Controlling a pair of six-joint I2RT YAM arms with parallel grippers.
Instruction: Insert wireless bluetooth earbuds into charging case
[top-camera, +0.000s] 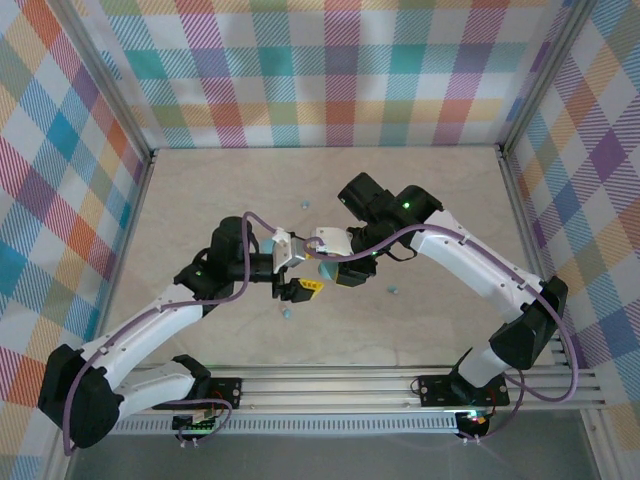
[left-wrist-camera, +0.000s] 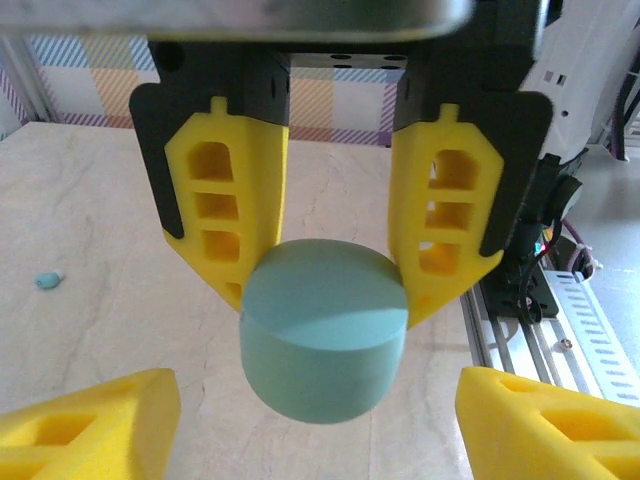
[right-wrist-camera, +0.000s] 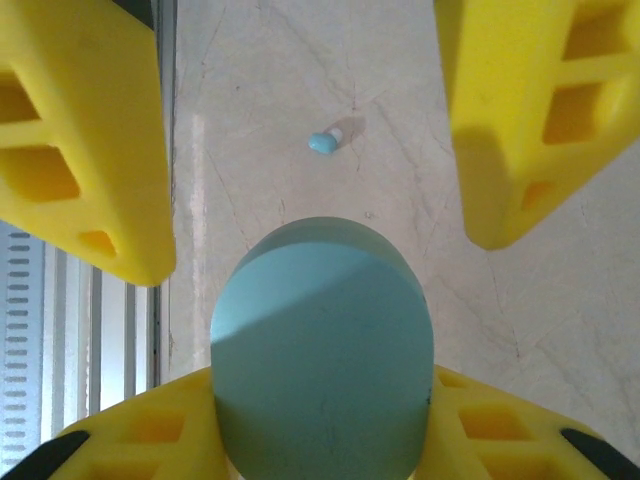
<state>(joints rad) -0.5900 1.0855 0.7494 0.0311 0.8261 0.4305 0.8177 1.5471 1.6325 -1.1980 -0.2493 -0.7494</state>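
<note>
The charging case (left-wrist-camera: 325, 335) is a plain matte teal, and the earbud (right-wrist-camera: 322, 143) is pale blue with a whitish end. The right hand (left-wrist-camera: 330, 300) has yellow fingers (left-wrist-camera: 222, 200) on black mounts. The table (top-camera: 441, 186) is beige with faint marble veining, and the walls (top-camera: 330, 70) are checked in many bright and pastel colours.

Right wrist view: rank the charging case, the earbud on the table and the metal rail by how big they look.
1. charging case, nearest the camera
2. metal rail, though cropped and partly hidden
3. earbud, tiny and farther off
</note>
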